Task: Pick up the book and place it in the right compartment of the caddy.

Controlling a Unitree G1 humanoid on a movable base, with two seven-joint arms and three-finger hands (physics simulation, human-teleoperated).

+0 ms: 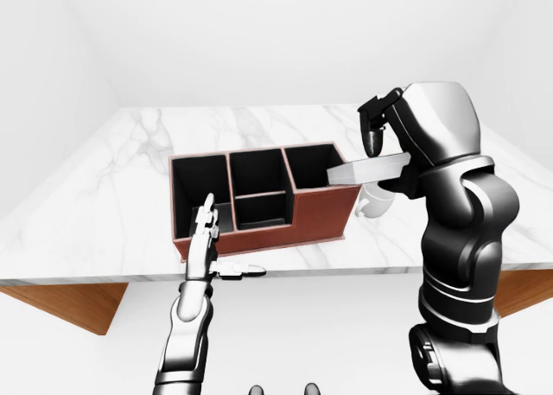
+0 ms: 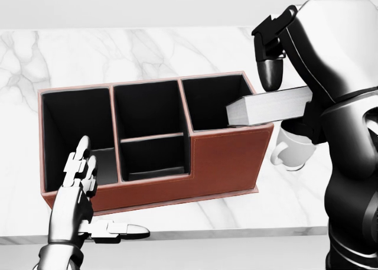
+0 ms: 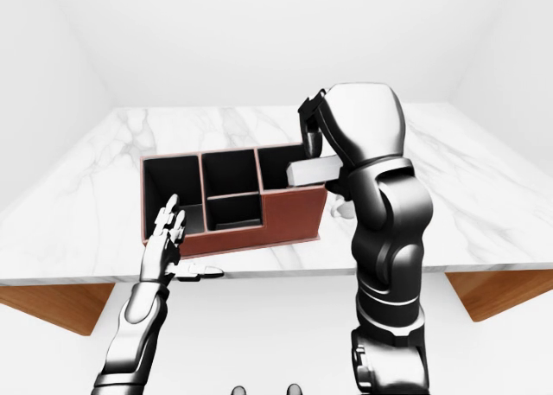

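Note:
The brown caddy [image 2: 224, 158] with black-lined compartments stands on the marble counter, mid-picture in the head view. Its right compartment [image 2: 215, 101] is the large one at the upper right. A white-paged book [image 2: 266, 107] is held flat in the air by my right hand [image 2: 280, 104], thumb [image 2: 271, 72] on top and fingers underneath. The book's left end pokes over the right compartment's right rim. My left hand [image 2: 97, 199] is open with spread fingers at the lower left, holding nothing, below the caddy's left compartment.
A white mug [image 2: 292, 149] sits on the counter just right of the caddy, partly hidden by my right arm. The counter's near edge [image 2: 236, 231] runs along the bottom of the head view, and marble [image 1: 130, 179] stretches left of the caddy.

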